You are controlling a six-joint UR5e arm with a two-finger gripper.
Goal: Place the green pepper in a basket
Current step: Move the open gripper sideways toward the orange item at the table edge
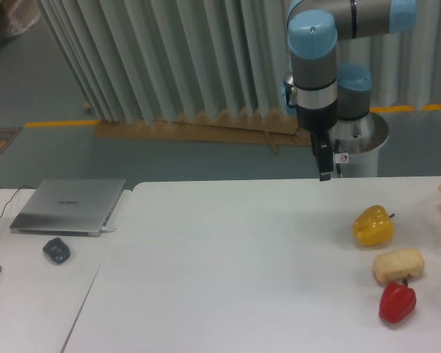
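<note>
One gripper [324,173] hangs from the arm [314,70] above the far edge of the white table [228,272], seen edge-on, so I cannot tell whether its fingers are apart or together; nothing shows in them. Down to its right sit a yellow pepper [373,226], then a bread roll [398,265], then a red pepper [397,302] touching the roll. No green pepper or basket shows from here. Far left lie a closed laptop [68,207] and a mouse [56,250].
</note>
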